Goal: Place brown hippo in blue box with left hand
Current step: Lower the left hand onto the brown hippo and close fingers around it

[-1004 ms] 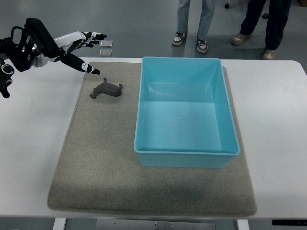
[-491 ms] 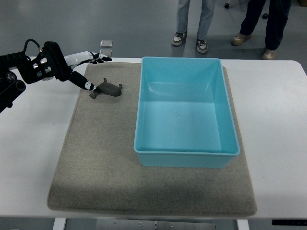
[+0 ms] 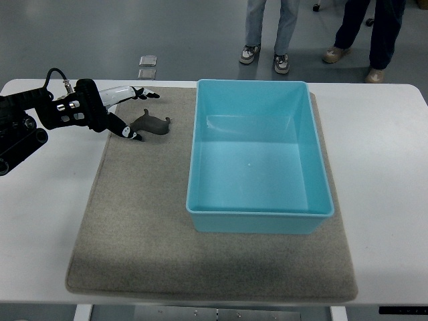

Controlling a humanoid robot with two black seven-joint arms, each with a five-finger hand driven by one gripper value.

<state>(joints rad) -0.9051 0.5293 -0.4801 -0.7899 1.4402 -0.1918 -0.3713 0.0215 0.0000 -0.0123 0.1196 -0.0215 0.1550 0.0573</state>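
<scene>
The left hand [image 3: 124, 114] sits low over the far left corner of the grey mat [image 3: 134, 234], fingers spread wide and holding nothing: the upper fingers reach past the far side of the brown hippo [image 3: 151, 124], while the thumb tip rests at its near left end, touching or nearly so. The hippo lies on the mat, just left of the blue box [image 3: 257, 217], which stands empty. To grasp well, the hand likely needs to settle lower and close across the hippo's body, not its end, so the small toy does not squirt out. Then lift clear of the box's left wall before carrying it right. Two people's legs [image 3: 271, 30] stand beyond the white worktop [image 3: 381, 167].
</scene>
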